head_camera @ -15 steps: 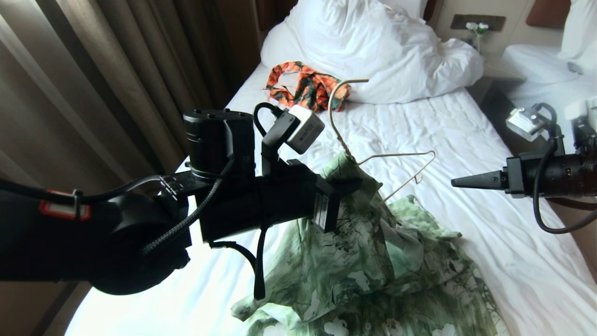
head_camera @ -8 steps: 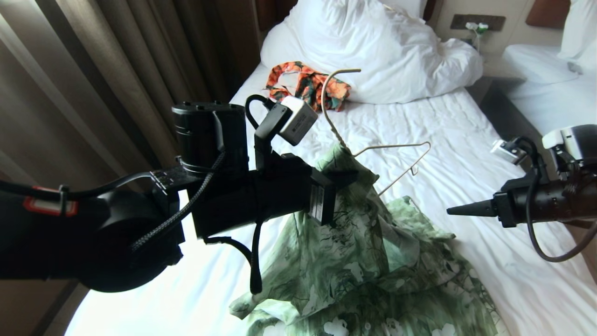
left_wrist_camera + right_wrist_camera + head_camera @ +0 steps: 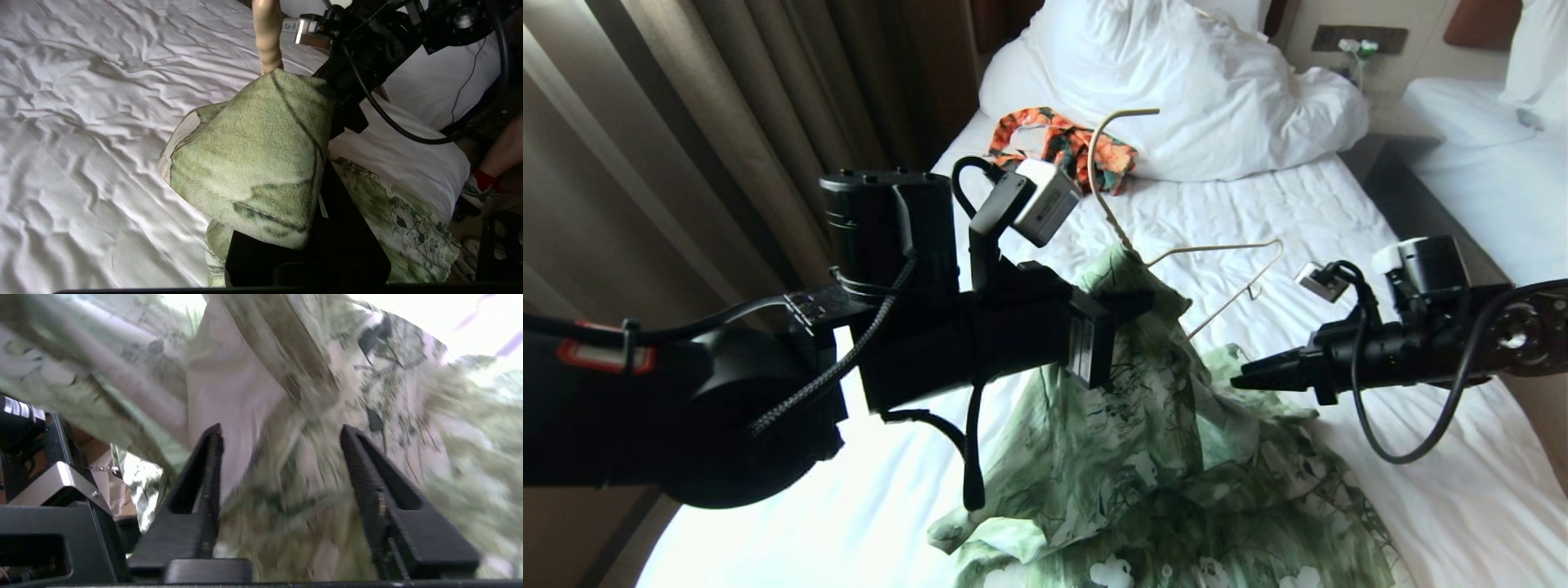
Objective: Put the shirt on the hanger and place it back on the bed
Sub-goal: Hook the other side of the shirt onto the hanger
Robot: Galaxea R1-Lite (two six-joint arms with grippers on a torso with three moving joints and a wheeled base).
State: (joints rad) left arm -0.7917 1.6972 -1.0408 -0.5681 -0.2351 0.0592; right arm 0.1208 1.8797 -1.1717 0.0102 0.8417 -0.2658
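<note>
Head view: left gripper (image 3: 1131, 304) clamps shirt (image 3: 1176, 457) and hanger (image 3: 1176, 253) above the bed (image 3: 1339, 237); one shoulder threaded (other wire bare, at three o'clock). Right gripper (image 3: 1245, 380), fingers apart, nears the cloth.

You can't see the left gripper (image 3: 1131, 306) fingertips, buried in shirt (image 3: 1168, 457) fabric. Hanger (image 3: 1217, 269) left half is hidden under cloth. Shirt hem is cut off; right wrist view is blurred.

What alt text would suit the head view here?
The left end effector holds a green floral shirt and cream wire hanger raised above a white bed, while the open right end effector points at the shirt. An orange patterned garment lies near the pillows.
</note>
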